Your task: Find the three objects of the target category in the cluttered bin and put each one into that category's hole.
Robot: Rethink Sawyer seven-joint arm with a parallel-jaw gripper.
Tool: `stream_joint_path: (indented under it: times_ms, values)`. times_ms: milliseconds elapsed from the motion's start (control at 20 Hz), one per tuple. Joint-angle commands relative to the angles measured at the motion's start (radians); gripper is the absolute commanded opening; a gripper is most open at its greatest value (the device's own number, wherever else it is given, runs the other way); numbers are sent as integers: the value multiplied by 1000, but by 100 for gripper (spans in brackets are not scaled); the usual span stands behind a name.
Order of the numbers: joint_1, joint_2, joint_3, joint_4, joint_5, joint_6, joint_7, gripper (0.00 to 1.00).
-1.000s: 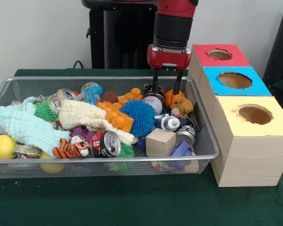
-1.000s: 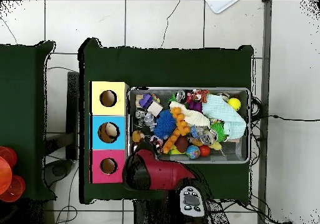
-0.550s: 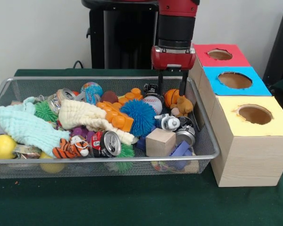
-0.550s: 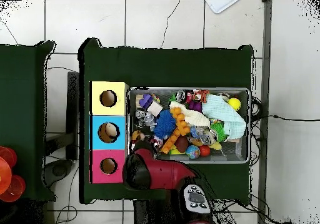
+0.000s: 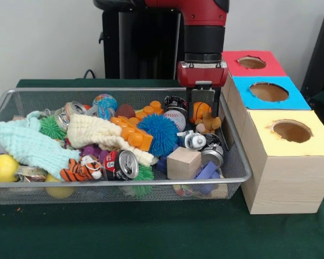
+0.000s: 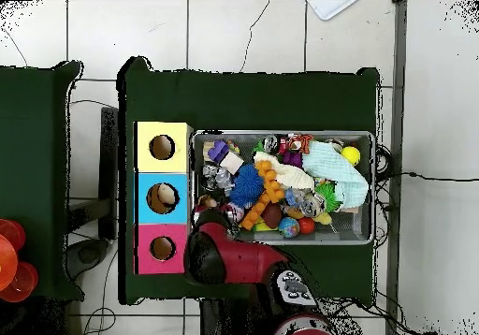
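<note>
Where the wire bin's (image 5: 235, 162) far right corner lies, the gripper (image 5: 202, 111) is seen hanging just inside the rim, and a small orange basketball (image 5: 200, 110) lies between its two open dark fingers (image 5: 191, 110), among the clutter. A brown stuffed animal (image 5: 210, 123) is noted directly under and beside the ball; whether the two touch cannot be told.

Other balls are logged in the bin: a baseball (image 5: 175, 117) just left of the basketball, a blue spiky ball (image 5: 158, 133) in the middle, a globe-patterned ball (image 5: 104, 102) toward the far wall, a yellow ball (image 5: 1, 168) at the near left corner. A crushed can (image 5: 121, 164), a wooden cube (image 5: 183, 162), a tiger toy (image 5: 78, 170) and a mint green cloth (image 5: 27, 142) are also recorded.

Beside the bin's right side a row of three wooden boxes is set, topped red (image 5: 252, 62), blue (image 5: 267, 92) and yellow (image 5: 291, 132), each with a round hole. From overhead, the gripper itself is covered by the arm (image 6: 227, 254) at the bin's corner nearest the red-topped box (image 6: 161, 249).
</note>
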State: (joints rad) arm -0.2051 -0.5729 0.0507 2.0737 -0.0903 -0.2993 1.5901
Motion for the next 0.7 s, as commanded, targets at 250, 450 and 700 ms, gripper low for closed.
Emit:
stream_joint_path:
  times_ms: [250,450,700]
  values:
    - [-104,72,213,6,26,-41,325,100]
    - [-131,114,246,7,26,-59,352,100]
    - [-118,152,224,-13,15,-57,332,100]
